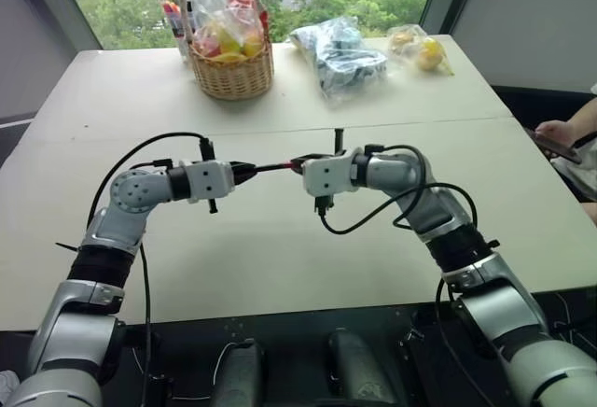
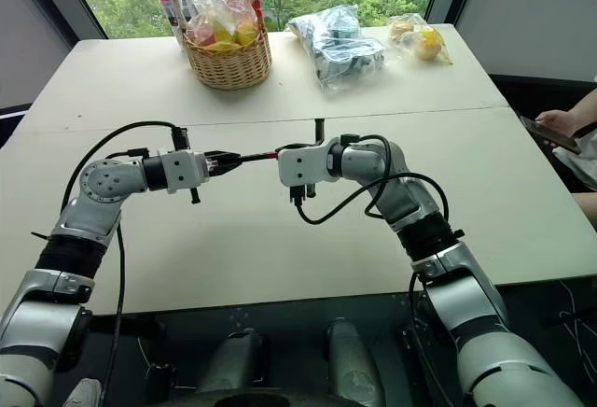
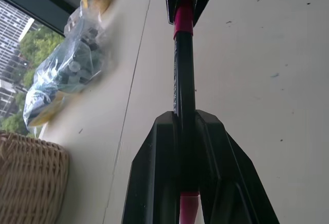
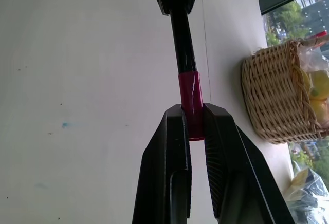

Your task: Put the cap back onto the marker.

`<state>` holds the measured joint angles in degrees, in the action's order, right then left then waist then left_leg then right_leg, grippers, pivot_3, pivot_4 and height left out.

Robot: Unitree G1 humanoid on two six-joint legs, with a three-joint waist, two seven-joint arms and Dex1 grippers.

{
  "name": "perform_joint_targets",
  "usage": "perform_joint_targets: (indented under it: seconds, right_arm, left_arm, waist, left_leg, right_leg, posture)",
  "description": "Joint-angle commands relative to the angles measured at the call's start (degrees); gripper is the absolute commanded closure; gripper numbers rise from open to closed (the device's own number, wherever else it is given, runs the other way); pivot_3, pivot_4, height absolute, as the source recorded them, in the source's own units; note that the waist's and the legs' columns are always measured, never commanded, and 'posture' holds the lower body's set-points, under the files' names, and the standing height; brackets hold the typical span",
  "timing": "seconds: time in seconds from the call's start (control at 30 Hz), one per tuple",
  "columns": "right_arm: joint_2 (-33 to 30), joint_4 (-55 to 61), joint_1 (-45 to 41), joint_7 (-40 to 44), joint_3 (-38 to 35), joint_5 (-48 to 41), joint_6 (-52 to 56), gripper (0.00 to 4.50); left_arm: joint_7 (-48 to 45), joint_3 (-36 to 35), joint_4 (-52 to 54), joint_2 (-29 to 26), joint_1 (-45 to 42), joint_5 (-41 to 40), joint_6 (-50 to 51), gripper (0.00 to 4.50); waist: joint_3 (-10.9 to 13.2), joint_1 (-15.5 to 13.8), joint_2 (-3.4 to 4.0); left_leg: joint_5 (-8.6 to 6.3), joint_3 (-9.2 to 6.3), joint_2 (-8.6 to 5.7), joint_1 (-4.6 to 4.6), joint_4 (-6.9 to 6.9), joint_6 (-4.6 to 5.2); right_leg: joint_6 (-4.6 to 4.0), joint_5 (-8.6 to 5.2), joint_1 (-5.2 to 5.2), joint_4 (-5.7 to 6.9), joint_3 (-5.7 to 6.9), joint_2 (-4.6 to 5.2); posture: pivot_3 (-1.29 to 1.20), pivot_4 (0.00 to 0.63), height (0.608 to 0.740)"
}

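1. My right gripper (image 4: 194,126) is clamped on the cap (image 4: 189,96). About half of the cap sticks out past the fingertips. The marker (image 3: 184,75) runs straight on from there into my left gripper (image 3: 185,131), which is pinched tight round the barrel. Both hang above the worktop (image 1: 280,248), between the two arms.
2. The cap looks seated over the marker's end, but I cannot tell if it is pushed fully home. If I let go now and it is only resting there, it could slip off and drop.
3. If I press harder with the two grippers slightly out of line, the barrel could skew in the left grip or the cap could pop sideways from the right fingers.
4. The barrel may slide back through the left gripper, so the push is lost.
5. Further out beyond the grippers stand a wicker basket (image 1: 231,76) and a plastic bag (image 1: 340,57), close together. I judge them no hazard unless something rolls.
6. A person's hand (image 1: 558,136) sits beyond my right arm at the worktop's edge. A wide swing there would be risky.
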<state>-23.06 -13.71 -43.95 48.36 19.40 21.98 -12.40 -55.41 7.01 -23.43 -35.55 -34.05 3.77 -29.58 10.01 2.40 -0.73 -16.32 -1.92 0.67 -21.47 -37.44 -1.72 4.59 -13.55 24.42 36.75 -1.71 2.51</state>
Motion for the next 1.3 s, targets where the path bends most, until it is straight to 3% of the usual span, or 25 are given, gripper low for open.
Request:
perform_joint_targets:
  seconds: [0.03,0.13,0.23,0.5,0.63,0.77,0.87,1.07,1.3]
  right_arm:
    - [3.2,4.8,-1.6,-0.3,0.8,-3.8,-1.6,4.42]
    - [2.1,3.9,-1.5,0.4,0.6,-3.7,-1.6,3.29]
    - [0.1,3.1,-1.3,1.2,0.4,-3.7,-1.5,1.79]
    - [-4.3,3.4,0.9,2.5,-1.7,-7.5,1.9,1.79]
    - [-5.4,6.4,4.0,3.6,-4.3,-11.7,8.5,1.79]
    - [-5.9,11.8,8.2,3.9,-7.2,-15.5,15.8,1.79]
    - [-6.2,14.8,10.1,3.5,-7.8,-16.7,19.3,1.79]
    - [-5.1,20.5,11.9,2.7,-10.3,-21.7,28.2,1.79]
    - [-5.4,25.8,11.9,4.4,-12.6,-29.5,35.7,1.79]
  left_arm:
    - [-1.3,2.7,4.8,1.8,-0.5,-1.6,-1.9,4.5]
    - [-2.0,2.5,6.1,0.6,0.9,-1.5,-1.5,4.5]
    - [-2.1,1.6,9.5,-1.4,3.8,-2.0,1.1,4.5]
    - [2.0,-2.9,17.9,-6.7,14.8,-2.7,8.7,4.5]
    - [8.3,-7.6,22.8,-6.2,19.3,-4.5,19.7,4.5]
    - [16.5,-14.6,35.3,-1.1,24.4,-13.1,42.4,4.5]
    - [21.4,-17.9,41.5,1.4,27.4,-15.3,53.1,4.5]
    - [32.8,-22.8,51.9,7.3,32.8,-17.3,71.7,4.5]
    - [42.6,-26.1,57.6,13.5,30.4,-18.7,88.9,4.5]
  waist:
    - [0.0,0.0,0.0]
    - [0.0,0.0,0.0]
    - [0.0,0.1,0.0]
    - [0.0,0.1,0.01]
    - [0.0,-0.2,-0.01]
    - [0.0,-0.2,-0.01]
    - [0.0,0.1,-0.01]
    - [0.0,0.1,-0.02]
    - [0.0,-0.4,-0.05]
  left_leg:
    - [0.0,0.0,0.0,0.0,0.0,0.0]
    - [0.0,0.0,0.0,0.0,0.0,0.0]
    - [0.0,0.0,0.0,0.0,0.01,0.0]
    - [0.0,0.01,0.02,0.04,0.02,0.0]
    - [0.0,-0.01,0.02,0.03,0.0,0.0]
    - [0.0,-0.02,0.04,0.01,-0.03,0.0]
    - [0.0,-0.03,0.04,0.03,-0.03,0.0]
    - [0.0,-0.07,0.06,0.1,-0.03,0.0]
    - [0.0,-0.12,0.01,0.07,-0.12,-0.01]
  right_leg:
    - [0.0,0.0,0.0,0.0,0.0,0.0]
    - [0.0,0.0,0.0,0.0,0.0,0.0]
    - [0.0,0.0,0.0,0.0,-0.01,0.0]
    - [-0.03,-0.02,0.01,0.04,-0.05,0.01]
    - [-0.03,-0.03,0.01,0.07,-0.05,0.01]
    - [-0.02,-0.03,0.01,0.12,-0.05,0.03]
    - [-0.01,-0.04,0.01,0.13,-0.06,0.02]
    - [-0.05,-0.06,0.01,0.23,-0.06,-0.04]
    - [-0.05,-0.06,-0.02,0.25,-0.05,-0.02]
  posture:
    - [0.0,0.15,0.74]
    - [0.0,0.15,0.74]
    - [0.0,0.15,0.74]
    - [0.0,0.15,0.74]
    - [0.0,0.15,0.74]
    - [0.0,0.15,0.74]
    - [0.0,0.15,0.74]
    - [0.0,0.15,0.74]
    - [0.0,0.15,0.74]
